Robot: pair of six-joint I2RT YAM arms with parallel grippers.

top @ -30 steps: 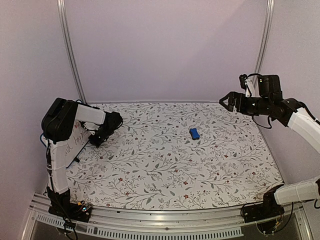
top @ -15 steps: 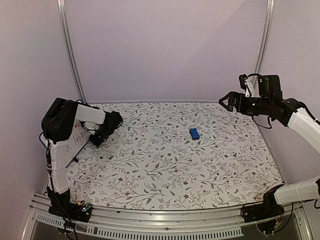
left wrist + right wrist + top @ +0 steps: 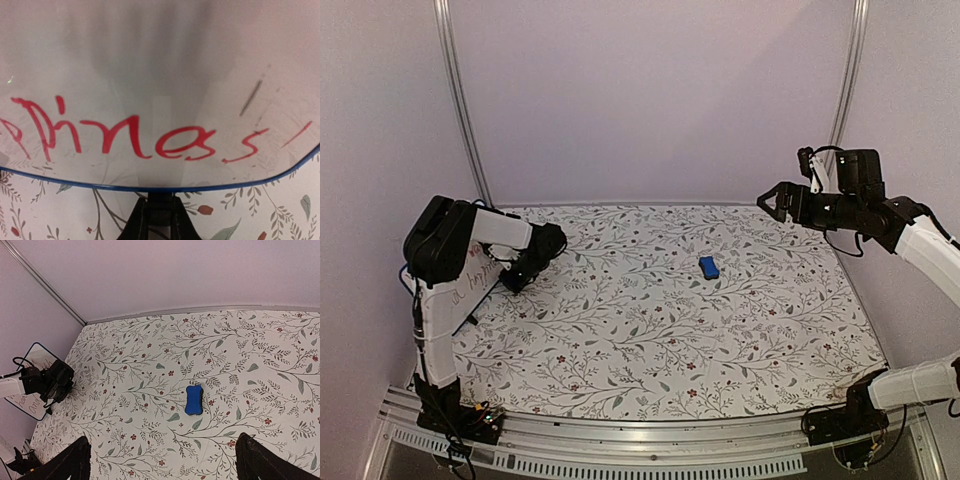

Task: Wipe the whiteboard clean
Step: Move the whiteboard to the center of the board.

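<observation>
My left gripper (image 3: 159, 206) pinches the blue edge of the whiteboard (image 3: 160, 60) at the table's (image 3: 650, 340) 9 o'clock, while my right gripper (image 3: 771, 203) hangs wide open and empty at 2 o'clock.

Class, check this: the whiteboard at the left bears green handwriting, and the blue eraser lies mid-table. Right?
Not quite: the handwriting on the whiteboard is red, not green; the left wrist view shows it. The blue eraser does lie mid-table.
</observation>
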